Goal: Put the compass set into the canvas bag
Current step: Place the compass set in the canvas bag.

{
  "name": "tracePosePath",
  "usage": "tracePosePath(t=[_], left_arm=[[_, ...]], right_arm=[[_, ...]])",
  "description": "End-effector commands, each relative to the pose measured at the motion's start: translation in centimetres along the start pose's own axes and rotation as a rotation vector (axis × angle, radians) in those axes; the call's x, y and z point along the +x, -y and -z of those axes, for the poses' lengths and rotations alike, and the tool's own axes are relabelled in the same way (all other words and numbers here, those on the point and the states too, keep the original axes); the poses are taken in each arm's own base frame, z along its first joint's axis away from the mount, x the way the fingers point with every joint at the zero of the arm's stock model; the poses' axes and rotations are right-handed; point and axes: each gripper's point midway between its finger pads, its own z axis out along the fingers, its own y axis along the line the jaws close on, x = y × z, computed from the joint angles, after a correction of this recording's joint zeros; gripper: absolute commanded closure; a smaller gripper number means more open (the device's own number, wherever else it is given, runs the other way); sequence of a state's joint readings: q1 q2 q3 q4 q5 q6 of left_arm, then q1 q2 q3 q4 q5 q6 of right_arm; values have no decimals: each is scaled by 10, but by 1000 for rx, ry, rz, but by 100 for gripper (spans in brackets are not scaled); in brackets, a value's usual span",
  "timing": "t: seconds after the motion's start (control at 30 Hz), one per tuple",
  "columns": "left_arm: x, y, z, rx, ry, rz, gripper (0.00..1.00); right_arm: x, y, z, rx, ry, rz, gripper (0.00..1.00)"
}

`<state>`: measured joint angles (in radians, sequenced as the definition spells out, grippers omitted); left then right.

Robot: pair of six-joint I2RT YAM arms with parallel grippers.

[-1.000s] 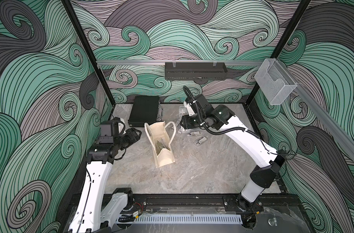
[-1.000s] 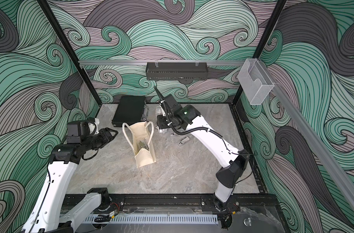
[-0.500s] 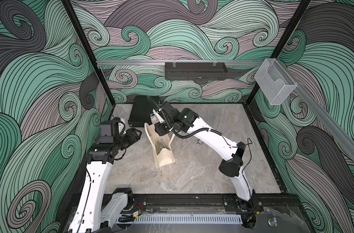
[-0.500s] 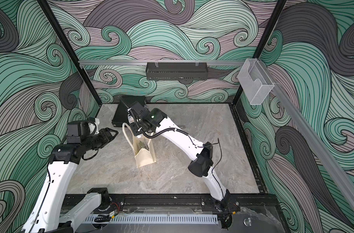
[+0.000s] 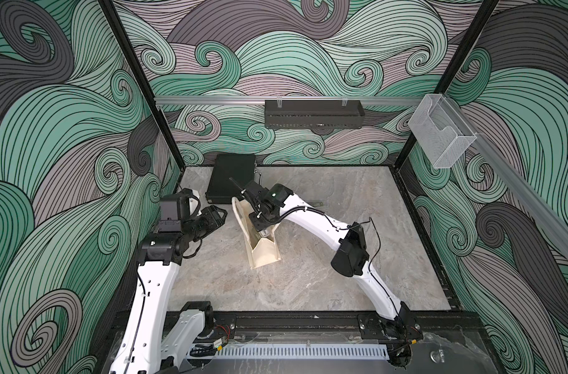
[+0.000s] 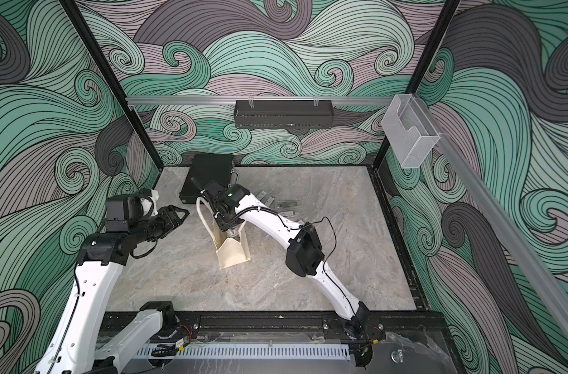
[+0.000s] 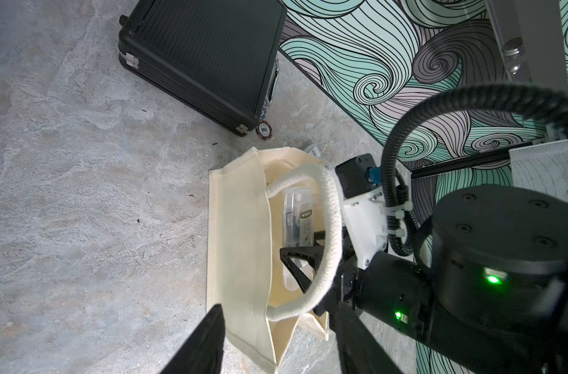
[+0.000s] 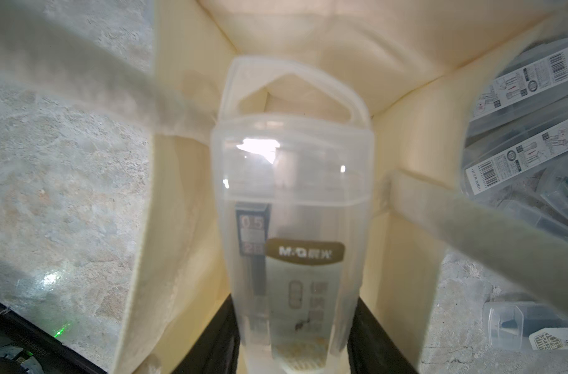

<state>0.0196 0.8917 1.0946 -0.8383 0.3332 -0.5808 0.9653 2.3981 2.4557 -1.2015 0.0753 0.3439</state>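
Layout: canvas bag (image 5: 264,255) left of centre on the counter (image 5: 308,285), compass set (image 8: 292,226) in its mouth.
The compass set is located inside the bag opening, between the fingers of the right hand (image 5: 262,228), which is placed directly over the bag. The left hand (image 5: 216,215) is positioned left of the bag, apart from it. A hard case (image 5: 232,183) is laid behind the bag, against the back wall. A chip (image 7: 265,129) is seen at the case's corner, between case and bag. Further packs (image 6: 284,204) are scattered right of the bag.
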Motion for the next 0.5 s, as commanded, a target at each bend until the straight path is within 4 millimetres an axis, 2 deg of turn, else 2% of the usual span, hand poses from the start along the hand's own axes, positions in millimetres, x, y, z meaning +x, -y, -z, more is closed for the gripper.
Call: tracePosePath(t=[0.0, 0.2, 0.37, 0.47], left_arm=[[-1, 2, 2, -4, 8, 6, 44], [2, -1, 3, -23, 0, 8, 43], [2, -2, 3, -28, 1, 5, 43], [1, 0, 2, -23, 1, 6, 44]], right_arm=[[6, 5, -6, 13, -38, -28, 49], [11, 12, -19, 3, -85, -76, 47], [2, 10, 2, -10, -37, -76, 40], [-3, 4, 21, -26, 1, -58, 30]])
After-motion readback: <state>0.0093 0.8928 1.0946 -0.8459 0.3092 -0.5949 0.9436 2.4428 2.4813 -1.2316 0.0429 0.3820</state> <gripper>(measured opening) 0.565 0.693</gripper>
